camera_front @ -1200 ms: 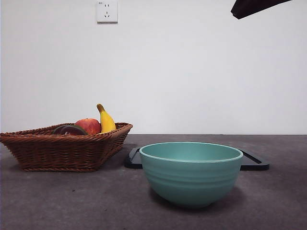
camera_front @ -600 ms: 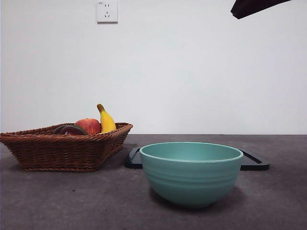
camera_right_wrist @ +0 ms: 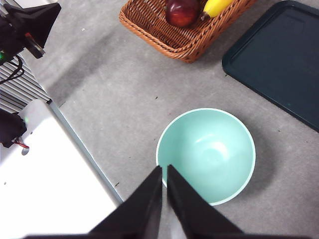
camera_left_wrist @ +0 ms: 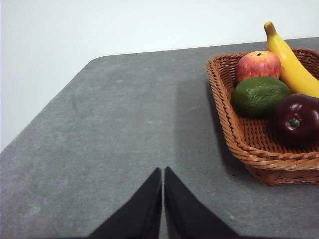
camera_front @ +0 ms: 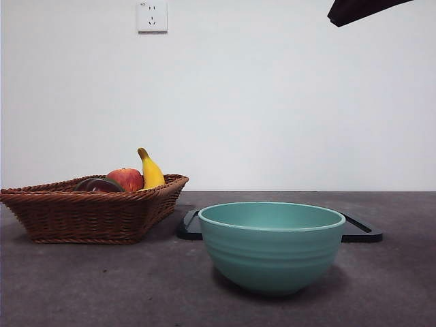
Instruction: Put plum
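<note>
Nothing of the task is showing as done yet: the plum (camera_left_wrist: pixel 295 119) is lying in the wicker basket (camera_left_wrist: pixel 249 149), touching the green fruit (camera_left_wrist: pixel 259 95) and sitting beside the banana (camera_left_wrist: pixel 291 64), with the apple (camera_left_wrist: pixel 258 64) farther back in the same basket. No tool is touching it. The left gripper (camera_left_wrist: pixel 163 174) is hanging over bare table (camera_left_wrist: pixel 124 129) beside the basket, well apart from the plum, its jaws pressed together and holding nothing. The right gripper (camera_right_wrist: pixel 164 172) is hovering high above the teal bowl (camera_right_wrist: pixel 209 149), which is sitting near the basket with nothing in it; its jaws are together too. The dark tray (camera_right_wrist: pixel 279 64) is lying just beyond the bowl. Reaching into the basket, gripping the plum and carrying it out are all remaining, judging from this layout.
</note>
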`<state>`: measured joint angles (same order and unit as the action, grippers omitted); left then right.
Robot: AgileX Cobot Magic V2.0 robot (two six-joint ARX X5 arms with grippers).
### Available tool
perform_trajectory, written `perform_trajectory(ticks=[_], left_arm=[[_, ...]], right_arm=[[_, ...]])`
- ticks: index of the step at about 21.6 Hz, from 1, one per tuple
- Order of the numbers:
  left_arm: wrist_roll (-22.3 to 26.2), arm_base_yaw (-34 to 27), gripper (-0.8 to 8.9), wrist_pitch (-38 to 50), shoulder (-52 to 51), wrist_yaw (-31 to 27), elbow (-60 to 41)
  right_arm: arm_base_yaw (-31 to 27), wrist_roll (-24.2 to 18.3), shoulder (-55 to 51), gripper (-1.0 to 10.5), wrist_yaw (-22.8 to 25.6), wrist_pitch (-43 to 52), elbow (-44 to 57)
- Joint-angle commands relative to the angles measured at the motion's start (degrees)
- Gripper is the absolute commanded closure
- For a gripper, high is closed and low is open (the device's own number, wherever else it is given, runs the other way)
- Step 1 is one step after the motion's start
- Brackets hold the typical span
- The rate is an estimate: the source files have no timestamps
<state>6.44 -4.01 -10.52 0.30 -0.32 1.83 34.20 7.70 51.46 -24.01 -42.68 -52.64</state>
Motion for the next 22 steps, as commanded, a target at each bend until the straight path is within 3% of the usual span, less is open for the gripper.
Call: perform_trajectory(ticks=[1,5,7,9,12,15,20,22], left_arm=[[-0.5,-0.2,8.07,-0.4,-0.1,-0.2,-1.2],[-0.5,-0.2,8.07,-0.4,-0.1,-0.2,-1.2],[-0.5,-0.2,8.07,-0.4,-0.1,-0.2,-1.2],[-0.5,-0.2,8.07,-0.4,-0.1,-0.2,-1.2],[-0.5,-0.2,8.07,-0.4,-0.1,-0.2,-1.2],[-0.5,-0.2,8.07,-0.4,-0.1,-0.2,-1.2],[-0.5,-0.2,8.07,-0.4,-0.1,-0.2,-1.2],[-0.5,-0.2,8.07,-0.4,-0.1,-0.2,-1.2]], right_arm=[[0.5,-0.7,0.4,9.4,0.0,0.5,-0.8],[0.2,-0.7,0.0,9.4,0.1,1.1,-0.8],[-2.9,-2.0,-1.5,9.4,0.0,1.1,-0.8],[-9.1,-4.8,-4.0,9.4,0.0,2.2,-0.5],[-21.9,-5.6,-10.1,9.4,0.3,6.6,0.4],[-32.1,-8.4,-17.0,9.4,5.4,13.1,4.0],[-39.2,-10.8,-30.8,9.4,12.2,28.2,20.7],[-39.6,-10.7,-34.3,9.4,12.5,33.8,26.3]])
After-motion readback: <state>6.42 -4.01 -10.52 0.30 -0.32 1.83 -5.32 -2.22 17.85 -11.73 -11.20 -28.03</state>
